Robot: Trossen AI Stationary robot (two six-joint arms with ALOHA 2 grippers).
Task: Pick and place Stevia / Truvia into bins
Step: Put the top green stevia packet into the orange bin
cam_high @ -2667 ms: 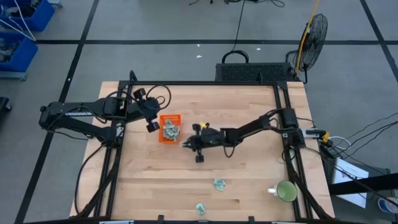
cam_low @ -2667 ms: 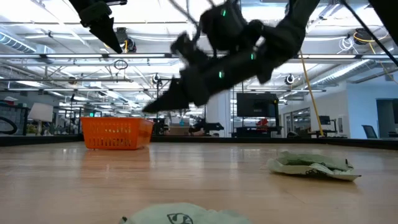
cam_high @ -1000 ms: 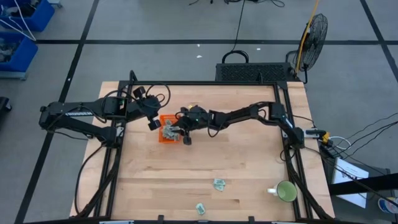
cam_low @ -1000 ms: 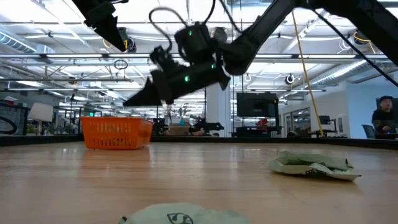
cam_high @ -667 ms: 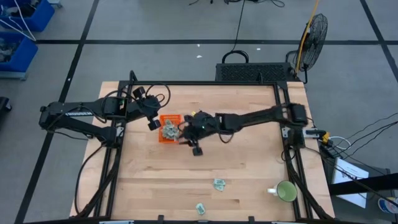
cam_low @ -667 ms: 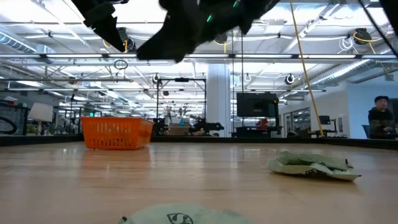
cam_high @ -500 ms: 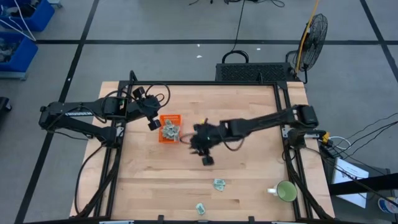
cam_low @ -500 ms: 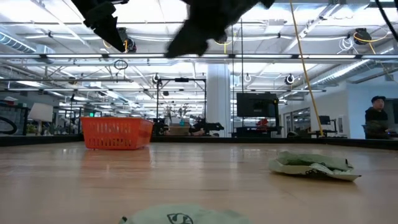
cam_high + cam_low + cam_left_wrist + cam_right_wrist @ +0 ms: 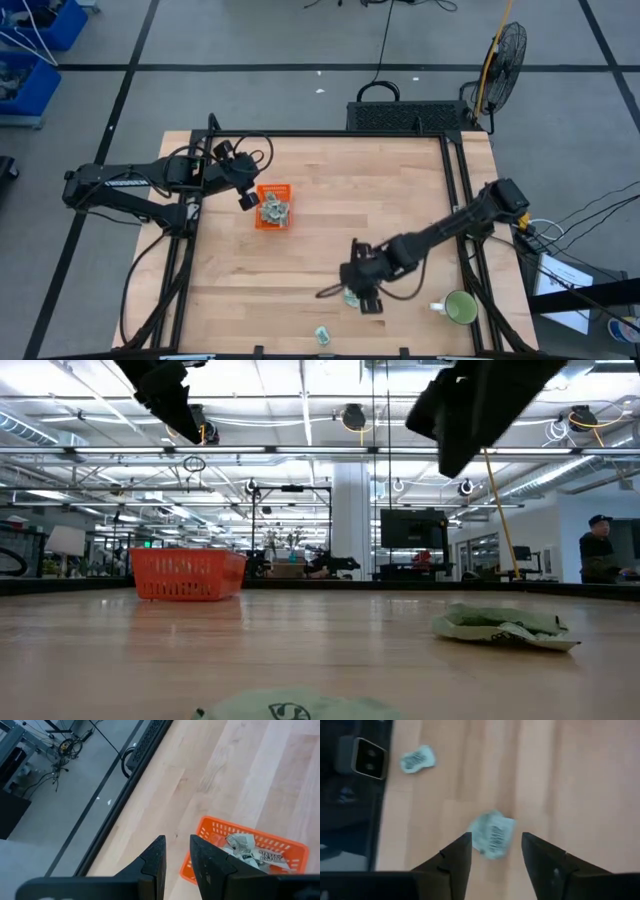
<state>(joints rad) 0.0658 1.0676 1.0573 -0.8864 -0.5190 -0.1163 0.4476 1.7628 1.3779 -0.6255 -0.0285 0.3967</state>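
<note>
— Wooden table point(image 9: 400, 200) up top, open hall behind it; what is hard to make out?

— From above, the right gripper point(image 9: 352, 291) covers part of a sachet point(image 9: 351, 297) near the front edge. Low down, the nearest sachet point(image 9: 290, 707) is cut off by the frame.

— And the sachets themselves?

— Pale green and white, crumpled. One point(image 9: 492, 834) lies on bare wood beneath the right gripper point(image 9: 496, 852), whose fingers stand spread and empty above it. Another point(image 9: 322, 334) lies just in front, at the edge. Several point(image 9: 247, 848) are heaped in the orange bin point(image 9: 259, 219).

— Left side?

— The left gripper point(image 9: 176, 862) hangs beside the bin, fingers nearly together, a narrow gap between, holding nothing.
</note>
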